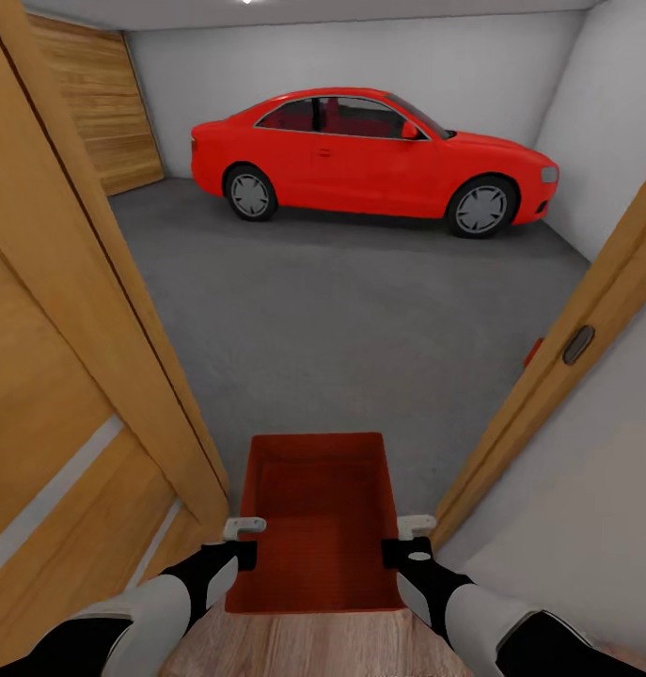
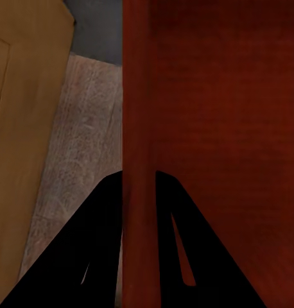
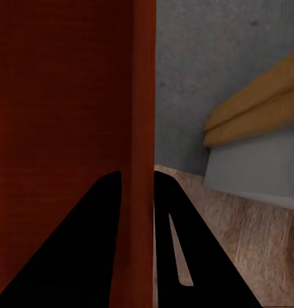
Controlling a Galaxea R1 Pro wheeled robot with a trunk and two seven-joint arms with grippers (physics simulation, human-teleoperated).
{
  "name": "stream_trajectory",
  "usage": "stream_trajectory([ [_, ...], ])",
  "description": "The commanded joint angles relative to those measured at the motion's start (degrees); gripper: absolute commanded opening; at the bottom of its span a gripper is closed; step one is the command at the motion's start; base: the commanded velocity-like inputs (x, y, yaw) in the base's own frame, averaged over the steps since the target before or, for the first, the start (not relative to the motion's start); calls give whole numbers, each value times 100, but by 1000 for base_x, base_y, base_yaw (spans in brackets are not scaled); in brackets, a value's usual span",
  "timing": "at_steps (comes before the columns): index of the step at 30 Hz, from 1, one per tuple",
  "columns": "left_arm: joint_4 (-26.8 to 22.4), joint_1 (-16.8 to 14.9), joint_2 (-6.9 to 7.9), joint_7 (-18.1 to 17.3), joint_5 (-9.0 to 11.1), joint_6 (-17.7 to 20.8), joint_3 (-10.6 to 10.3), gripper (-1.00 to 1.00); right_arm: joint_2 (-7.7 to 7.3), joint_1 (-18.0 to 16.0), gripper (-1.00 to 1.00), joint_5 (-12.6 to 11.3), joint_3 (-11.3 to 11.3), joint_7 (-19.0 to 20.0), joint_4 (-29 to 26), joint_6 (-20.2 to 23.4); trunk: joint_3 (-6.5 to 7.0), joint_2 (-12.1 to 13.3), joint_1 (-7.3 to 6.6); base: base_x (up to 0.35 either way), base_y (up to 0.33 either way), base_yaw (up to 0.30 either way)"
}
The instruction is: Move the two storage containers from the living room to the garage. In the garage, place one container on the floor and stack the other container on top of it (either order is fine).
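Head view, storage container (image 1: 318,508) lengthwise toward garage floor (image 1: 360,310)

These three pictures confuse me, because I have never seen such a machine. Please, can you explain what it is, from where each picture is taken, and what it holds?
It is a simulated wheeled robot with two arms, steered by a person. The large picture comes from a camera on its head, looking forward and down. It stands in a doorway between an orange-wood door and a wooden door frame. Ahead lies a grey concrete garage floor with a red car parked by the far wall.

The left gripper and the right gripper together carry an orange-red rectangular storage container, one on each long wall.

The two smaller pictures come from cameras near each gripper. In both, the black fingers stand on either side of the container's wall, pinching it. Light wood-plank flooring shows beneath.
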Motion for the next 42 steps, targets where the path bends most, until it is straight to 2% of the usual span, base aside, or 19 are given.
stream_trajectory([
  [1,-31,0,104,53,-70,-141,-169,-100,2,-3,-100,-136,3,-17,72,-30,-4,-2,0,0,0,-237],
  [8,-31,0,104,53,-70,-141,-169,-100,2,-3,-100,-136,3,-17,72,-30,-4,-2,0,0,0,-202],
  [18,-33,0,104,44,-70,-135,-169,-100,2,-3,-100,-136,3,-9,72,-30,-4,-2,0,53,169,-18],
  [25,-31,0,104,53,-70,-141,-169,-100,-1,-3,-100,-136,3,-14,72,-38,-4,-2,0,11,34,-20],
  [42,-31,0,104,53,-70,-139,-169,-100,2,-3,-100,-136,3,-14,72,-38,25,-2,0,0,0,-220],
])
